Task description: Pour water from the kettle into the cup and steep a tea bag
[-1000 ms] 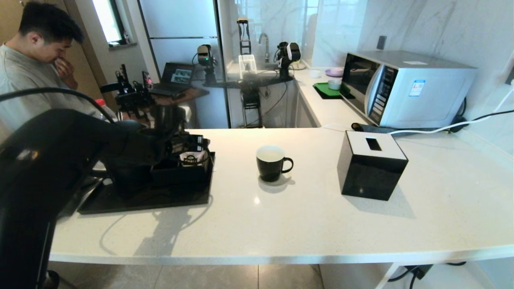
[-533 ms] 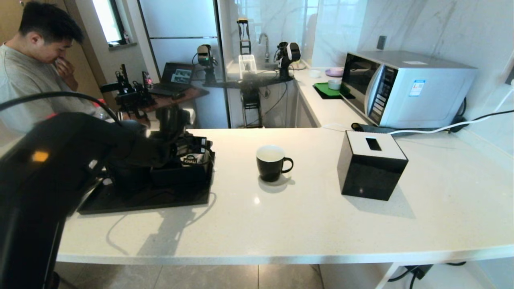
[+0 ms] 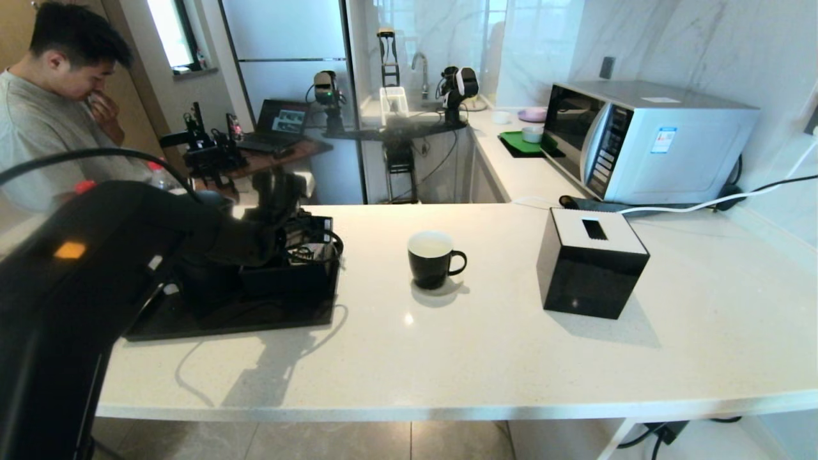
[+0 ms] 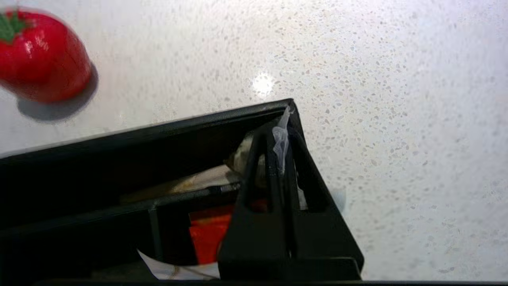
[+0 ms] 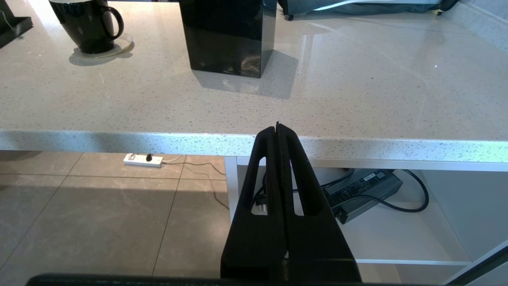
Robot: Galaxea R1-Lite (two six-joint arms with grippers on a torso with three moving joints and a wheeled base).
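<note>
Since the earlier frame the left gripper has been lowered further into the black box on the tray, & the white sachet seen there before is now partly hidden. Jaws are pressed together, pinching a thin clear film, prob. the tea bag, at the box's corner. The cup is set well apart to the right, mid-counter, w/ a tissue box beyond. The right gripper is parked beside the counter edge, shut, empty.

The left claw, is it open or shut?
Shut. The left claw pinches a bit of clear wrapper inside the black box.
</note>
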